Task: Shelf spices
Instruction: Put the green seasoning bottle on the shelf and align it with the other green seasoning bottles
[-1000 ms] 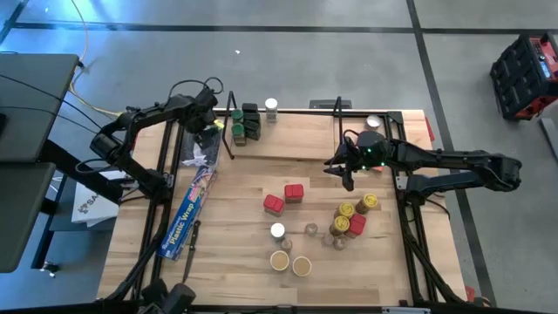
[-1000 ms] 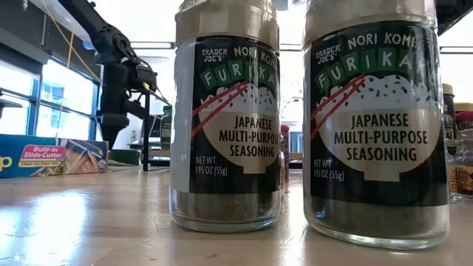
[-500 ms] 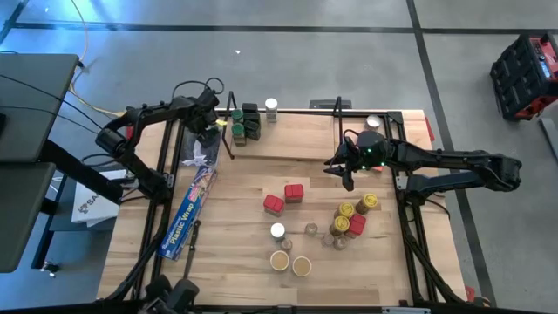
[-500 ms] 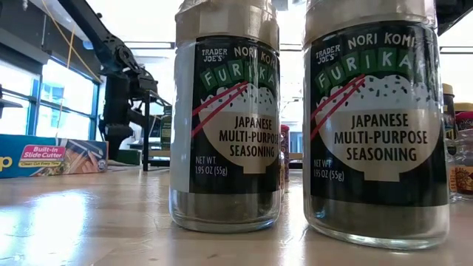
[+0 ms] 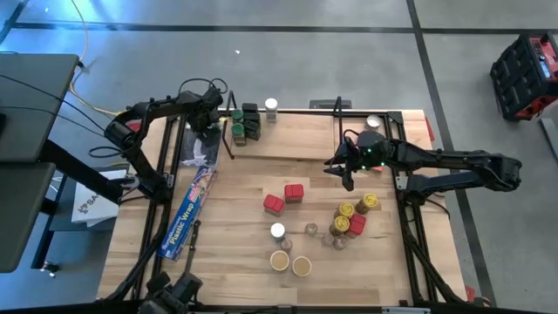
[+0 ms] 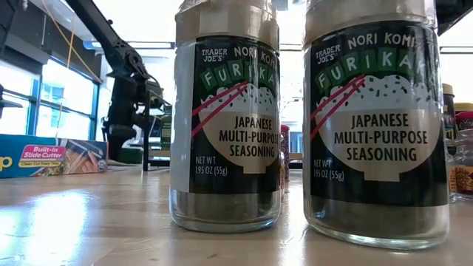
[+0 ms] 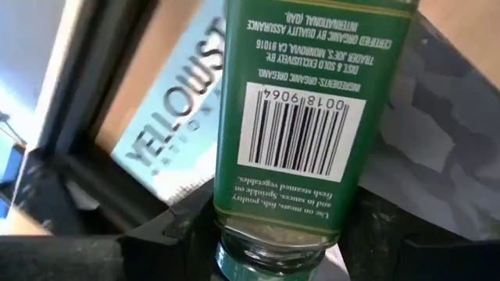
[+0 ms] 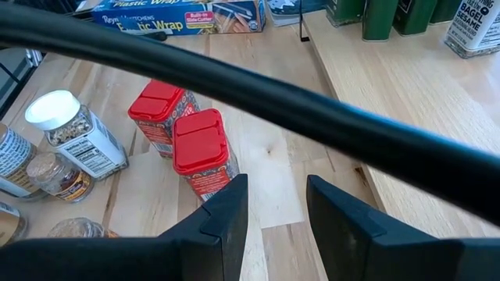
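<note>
The left end effector (image 5: 215, 125) sits at the shelf's (image 5: 296, 144) left end, clamped on a green jar (image 7: 312, 117) whose base end is cut off in the wrist view. The right end effector (image 8: 269, 211) hovers over the desk (image 5: 244, 218), fingers apart and empty, near two red tins (image 8: 183, 133). Two furikake jars (image 6: 225, 118) block most of the low view.

Two dark jointed arms, black cables
</note>
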Action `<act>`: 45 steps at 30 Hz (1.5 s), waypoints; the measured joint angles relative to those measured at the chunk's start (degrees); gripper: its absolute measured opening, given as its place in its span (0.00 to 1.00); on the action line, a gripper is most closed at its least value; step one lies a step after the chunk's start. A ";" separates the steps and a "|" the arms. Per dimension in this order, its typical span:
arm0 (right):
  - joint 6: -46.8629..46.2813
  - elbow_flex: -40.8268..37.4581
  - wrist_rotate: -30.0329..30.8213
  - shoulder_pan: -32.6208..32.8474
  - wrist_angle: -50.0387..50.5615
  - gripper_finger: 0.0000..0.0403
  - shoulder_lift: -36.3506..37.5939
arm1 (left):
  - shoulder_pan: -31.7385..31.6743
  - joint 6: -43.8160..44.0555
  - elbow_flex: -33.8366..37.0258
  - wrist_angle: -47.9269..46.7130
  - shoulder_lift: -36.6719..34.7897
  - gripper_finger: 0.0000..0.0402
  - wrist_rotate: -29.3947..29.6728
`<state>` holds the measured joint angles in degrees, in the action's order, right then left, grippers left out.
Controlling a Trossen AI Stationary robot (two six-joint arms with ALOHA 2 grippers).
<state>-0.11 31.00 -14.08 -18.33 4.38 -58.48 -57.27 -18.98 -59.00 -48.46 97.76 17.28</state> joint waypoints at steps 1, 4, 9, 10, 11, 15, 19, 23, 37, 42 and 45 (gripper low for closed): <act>0.03 0.00 0.02 0.00 -0.04 0.31 0.00 | -0.38 0.61 -0.95 -1.02 -0.08 0.49 0.12; 0.03 0.00 0.02 0.00 -0.62 0.31 0.00 | -1.36 2.33 -3.99 -5.07 -0.09 0.49 1.16; 0.07 0.00 0.02 0.00 -1.42 0.31 0.00 | -2.08 6.24 -11.20 -11.89 -0.11 0.49 1.47; 0.08 0.00 0.02 0.00 -1.67 0.31 0.00 | -2.08 7.07 -13.07 -13.61 -0.11 0.49 1.47; 0.08 0.00 0.02 0.02 -1.84 0.31 0.00 | -2.07 7.93 -15.07 -15.31 -0.11 0.49 1.51; 0.08 0.00 0.02 0.00 -2.53 0.31 0.00 | -1.48 11.86 -24.62 -23.73 -0.11 0.49 1.74; 0.10 0.00 0.02 0.01 -2.59 0.31 0.00 | -0.68 16.67 -36.39 -36.20 -0.15 0.49 0.51; 0.54 0.00 0.04 0.00 -2.95 0.31 0.00 | 1.20 24.37 -45.18 -41.28 -1.41 0.49 -7.50; 2.07 0.00 0.01 0.52 -7.68 0.31 0.01 | 24.19 46.35 -47.65 -41.45 -3.98 0.49 -47.80; 3.06 0.00 -0.01 0.52 -8.95 0.31 0.00 | 35.03 55.98 -46.56 -41.35 -4.38 0.49 -55.06; 3.03 0.00 0.02 0.61 -9.08 0.31 0.00 | 40.79 62.17 -42.29 -41.38 -4.26 0.49 -62.08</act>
<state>2.92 31.00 -14.06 -17.72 -4.69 -58.48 -16.48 43.19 -101.29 -89.83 93.50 -44.80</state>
